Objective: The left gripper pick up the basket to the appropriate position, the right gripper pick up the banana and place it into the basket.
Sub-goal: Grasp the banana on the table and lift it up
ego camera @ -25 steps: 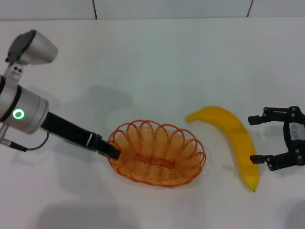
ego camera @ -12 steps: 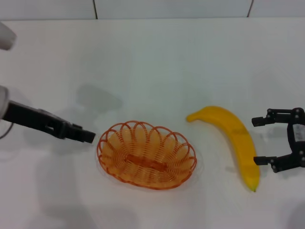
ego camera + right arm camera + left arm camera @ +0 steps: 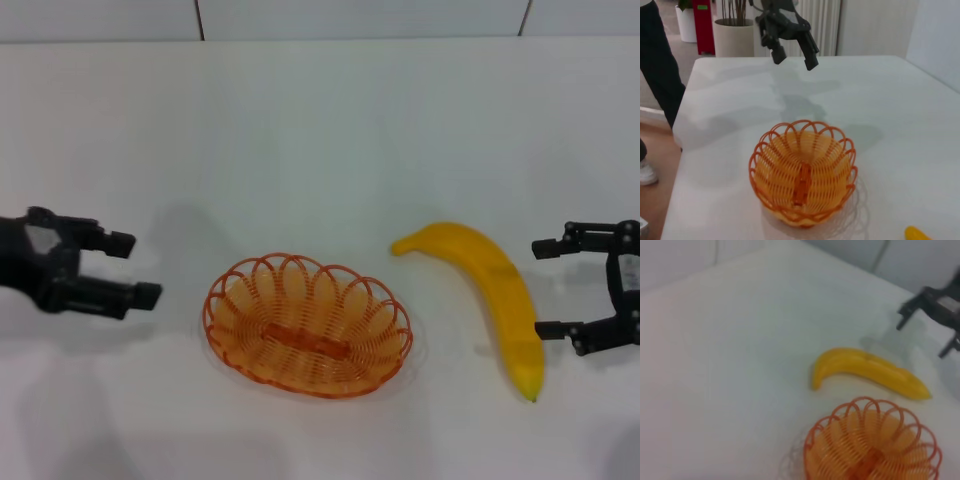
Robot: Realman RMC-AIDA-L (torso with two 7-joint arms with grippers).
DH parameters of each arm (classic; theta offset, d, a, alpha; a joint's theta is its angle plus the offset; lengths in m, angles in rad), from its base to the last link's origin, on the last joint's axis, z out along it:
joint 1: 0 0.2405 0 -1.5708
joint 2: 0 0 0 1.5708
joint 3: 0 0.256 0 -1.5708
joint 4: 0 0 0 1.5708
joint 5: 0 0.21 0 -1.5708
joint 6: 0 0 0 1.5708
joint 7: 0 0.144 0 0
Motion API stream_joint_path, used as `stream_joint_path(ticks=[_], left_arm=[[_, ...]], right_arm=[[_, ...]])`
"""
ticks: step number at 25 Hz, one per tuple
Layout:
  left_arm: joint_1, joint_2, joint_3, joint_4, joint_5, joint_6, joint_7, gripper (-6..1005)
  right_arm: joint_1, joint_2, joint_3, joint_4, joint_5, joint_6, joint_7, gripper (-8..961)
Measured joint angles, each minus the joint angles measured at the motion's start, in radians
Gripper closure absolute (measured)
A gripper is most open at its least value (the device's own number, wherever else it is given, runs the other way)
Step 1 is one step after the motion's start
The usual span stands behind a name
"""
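The orange wire basket (image 3: 307, 324) rests on the white table (image 3: 320, 140) in the head view, a little left of centre; it also shows in the left wrist view (image 3: 873, 445) and the right wrist view (image 3: 802, 172). The yellow banana (image 3: 495, 296) lies to the basket's right, apart from it, and shows in the left wrist view (image 3: 867, 371). My left gripper (image 3: 140, 268) is open and empty, left of the basket with a gap between. It also shows far off in the right wrist view (image 3: 794, 56). My right gripper (image 3: 542, 287) is open, just right of the banana, not touching it.
In the right wrist view a person's dark leg (image 3: 662, 65), a planter (image 3: 735, 35) and a radiator (image 3: 817, 25) stand beyond the table's far edge. The table's back edge meets a tiled wall (image 3: 360, 18).
My left gripper let go of the basket's left rim and drew back to the left, now open. The basket shifted slightly left early on. The right gripper and banana stayed put.
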State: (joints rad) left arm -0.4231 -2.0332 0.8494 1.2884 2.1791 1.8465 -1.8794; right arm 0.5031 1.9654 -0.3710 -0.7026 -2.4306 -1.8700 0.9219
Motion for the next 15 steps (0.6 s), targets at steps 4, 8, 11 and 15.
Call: stream_joint_path(ticks=[4, 8, 11, 15], left_arm=[[0.039, -0.004, -0.076, -0.054, -0.016, 0.005, 0.254, 165], [0.052, -0.004, -0.163, -0.208, -0.035, 0.0, 0.497, 166], [0.053, -0.004, -0.237, -0.346, -0.031, -0.003, 0.675, 166], [0.057, 0.0, -0.277, -0.482, 0.017, -0.007, 0.831, 166]], right_arm=[[-0.001, 0.0, 0.0, 0.0, 0.025, 0.0, 0.0, 60], [-0.006, 0.001, 0.0, 0.0, 0.032, 0.0, 0.0, 60], [-0.006, 0.003, 0.0, 0.0, 0.032, -0.001, -0.001, 60], [-0.009, 0.006, 0.0, 0.0, 0.033, -0.001, -0.001, 60]])
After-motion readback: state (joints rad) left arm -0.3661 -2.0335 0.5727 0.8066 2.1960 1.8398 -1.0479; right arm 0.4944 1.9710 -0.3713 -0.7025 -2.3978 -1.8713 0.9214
